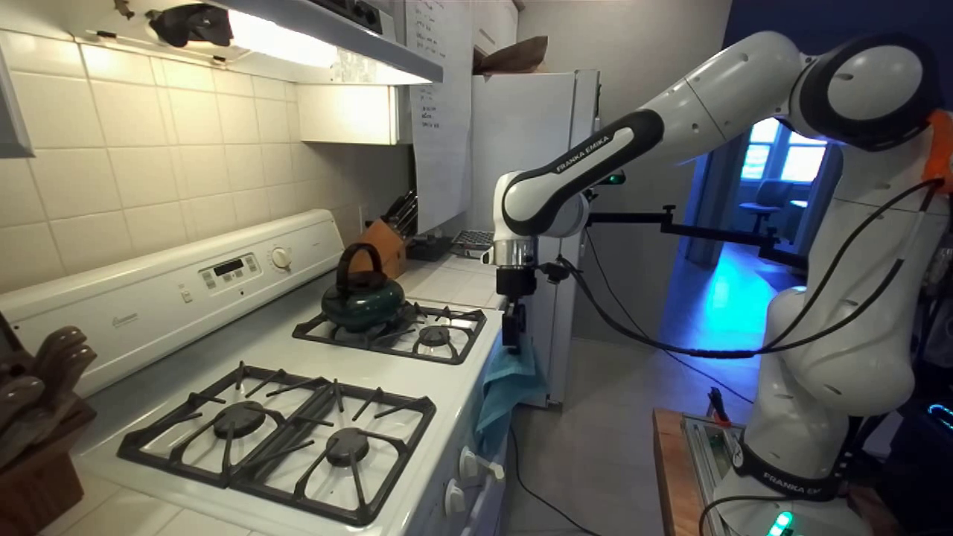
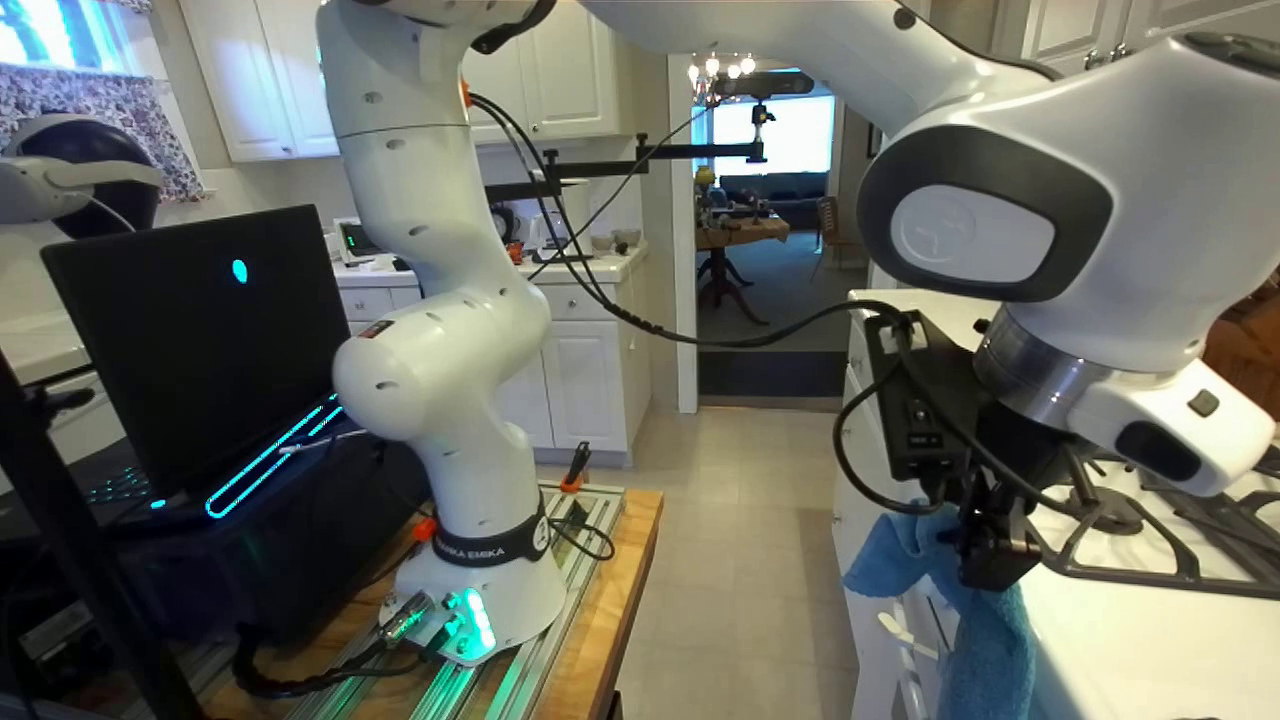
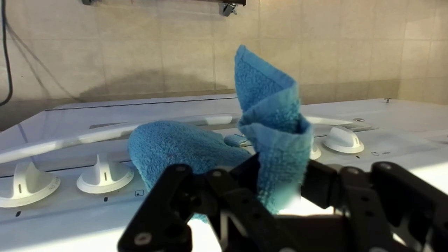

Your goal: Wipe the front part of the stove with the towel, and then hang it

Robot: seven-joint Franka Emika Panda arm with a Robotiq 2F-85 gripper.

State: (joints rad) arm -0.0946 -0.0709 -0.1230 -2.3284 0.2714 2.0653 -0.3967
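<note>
The white stove (image 1: 357, 365) shows in both exterior views, with its white top also at the near right (image 2: 1150, 640). My gripper (image 1: 512, 335) points down at the stove's front edge; it also shows in an exterior view (image 2: 990, 555). In the wrist view my gripper (image 3: 282, 178) is shut on the blue towel (image 3: 276, 140), with a folded end sticking up past the fingertips. The rest of the towel (image 1: 510, 394) hangs down the stove's front, in front of the knobs and oven handle (image 3: 87, 138). Whether the towel touches the handle, I cannot tell.
White knobs (image 3: 105, 176) line the front panel. A dark green kettle (image 1: 362, 305) stands on the far back burner. Black grates (image 1: 246, 469) cover the burners. A knife block (image 1: 45, 447) stands near left. A range hood (image 1: 335, 37) hangs above. The refrigerator (image 1: 521, 141) is beyond.
</note>
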